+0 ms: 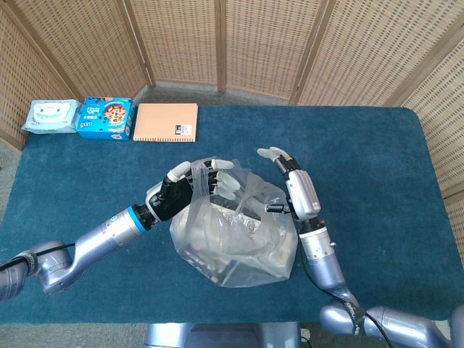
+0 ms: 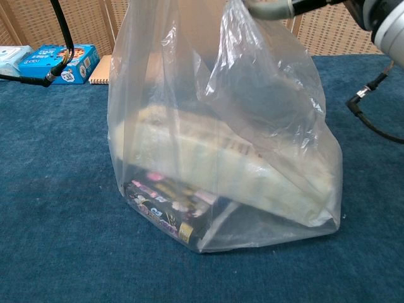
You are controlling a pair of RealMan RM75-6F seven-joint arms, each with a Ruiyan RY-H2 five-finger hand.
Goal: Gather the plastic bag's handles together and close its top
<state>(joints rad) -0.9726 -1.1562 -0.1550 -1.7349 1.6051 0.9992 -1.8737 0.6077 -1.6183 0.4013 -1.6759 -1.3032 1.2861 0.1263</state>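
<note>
setting: staged lab booth; evidence: wicker screens [image 1: 217, 43]; blue-carpeted table [image 1: 377, 145]

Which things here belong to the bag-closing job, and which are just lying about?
Job:
clear plastic bag with packaged goods inside
left hand, holding the bag's near handle
right hand, open beside the bag's other side

Lying about, at the table's far left edge:
pale wet-wipes pack
blue biscuit box
orange spiral notebook

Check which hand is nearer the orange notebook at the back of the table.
Left. The left hand holds the bag's handle just in front of the notebook; the right hand is farther off to its side.
</note>
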